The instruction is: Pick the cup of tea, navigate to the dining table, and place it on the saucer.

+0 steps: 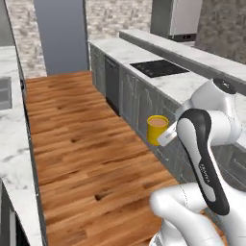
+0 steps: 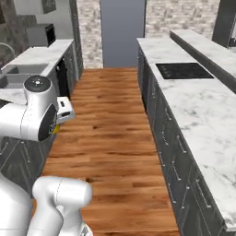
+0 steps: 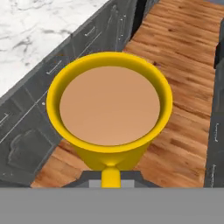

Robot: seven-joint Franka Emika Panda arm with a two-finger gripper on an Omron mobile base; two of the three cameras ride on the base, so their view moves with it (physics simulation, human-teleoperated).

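A kitchen — marble worktops (image 2: pixel 203 110), a black cooktop (image 2: pixel 183 70), a sink (image 2: pixel 18 70) — with plank flooring (image 2: pixel 110 138).

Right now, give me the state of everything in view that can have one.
cup of tea: held up over the wooden floor, upright, full of brown tea
gripper: shut on the cup's handle
cooktop: bare, nothing standing on it
sink: no water running that I can see

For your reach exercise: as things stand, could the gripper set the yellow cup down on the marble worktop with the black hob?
Probably not yet. The gripper holds the cup of tea over the wooden floor, in front of the cabinets and higher than the worktop; it must move across first.
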